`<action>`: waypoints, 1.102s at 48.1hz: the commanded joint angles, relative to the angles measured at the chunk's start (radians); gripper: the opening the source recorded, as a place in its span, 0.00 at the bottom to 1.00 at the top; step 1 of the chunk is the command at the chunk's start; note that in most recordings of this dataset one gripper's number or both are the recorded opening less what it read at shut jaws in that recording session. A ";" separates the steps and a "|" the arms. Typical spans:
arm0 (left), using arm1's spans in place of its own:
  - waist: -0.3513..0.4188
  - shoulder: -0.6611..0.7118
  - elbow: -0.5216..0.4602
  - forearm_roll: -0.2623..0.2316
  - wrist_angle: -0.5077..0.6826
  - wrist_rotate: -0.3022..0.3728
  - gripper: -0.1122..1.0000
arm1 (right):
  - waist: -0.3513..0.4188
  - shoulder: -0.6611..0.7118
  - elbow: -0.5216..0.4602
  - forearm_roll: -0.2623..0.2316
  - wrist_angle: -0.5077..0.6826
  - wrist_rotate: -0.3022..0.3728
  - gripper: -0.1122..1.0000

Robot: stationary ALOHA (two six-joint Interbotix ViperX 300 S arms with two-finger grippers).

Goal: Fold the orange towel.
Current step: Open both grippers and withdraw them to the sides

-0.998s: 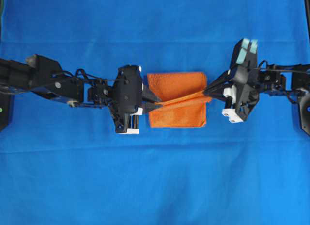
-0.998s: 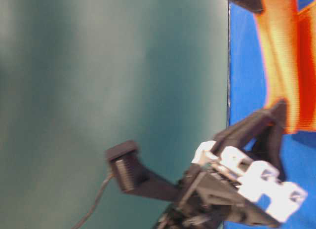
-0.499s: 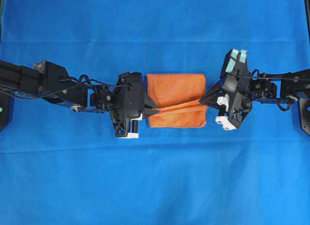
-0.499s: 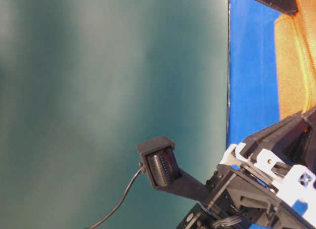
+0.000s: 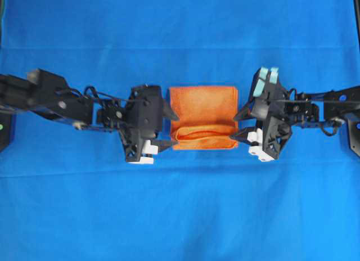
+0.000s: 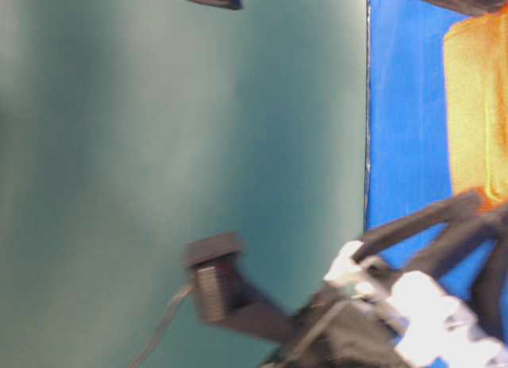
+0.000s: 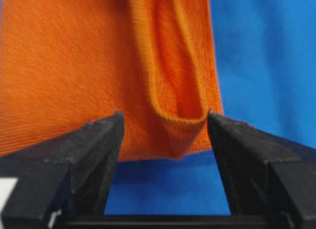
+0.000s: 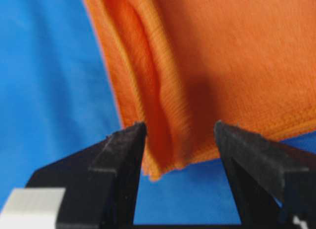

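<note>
My left pincer (image 5: pixel 166 128) stands open at the left edge of the orange towel (image 5: pixel 203 106), which lies folded on the blue cloth (image 5: pixel 180 205) over the bench. My right pincer (image 5: pixel 238 127) is open too. If either jaw snags the puffy front fold while backing away, I reckon it could spring undone.

A large blue cloth (image 5: pixel 180 216) covers the whole work surface from edge to edge in the overhead view, and at the centre of the frame the square orange microfibre towel (image 5: pixel 203 106) lies directly on it, its lower edge bunched into a rolled fold.
</note>
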 commanded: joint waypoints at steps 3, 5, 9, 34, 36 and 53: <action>-0.008 -0.160 0.014 0.002 0.081 0.003 0.65 | 0.003 -0.104 -0.023 -0.014 0.063 -0.005 0.65; -0.009 -0.215 0.032 0.002 0.109 0.005 0.65 | 0.002 -0.140 -0.020 -0.025 0.081 -0.005 0.65; -0.009 -0.301 0.072 0.002 0.129 0.012 0.64 | 0.003 -0.215 -0.009 -0.054 0.103 -0.005 0.65; -0.009 -0.839 0.416 0.002 0.057 0.015 0.64 | -0.091 -0.739 0.146 -0.230 0.152 -0.005 0.65; -0.009 -0.897 0.443 0.002 0.057 0.014 0.64 | -0.103 -0.764 0.166 -0.239 0.149 -0.005 0.65; -0.009 -1.172 0.632 0.002 0.060 -0.014 0.64 | -0.149 -0.856 0.359 -0.245 0.023 0.003 0.65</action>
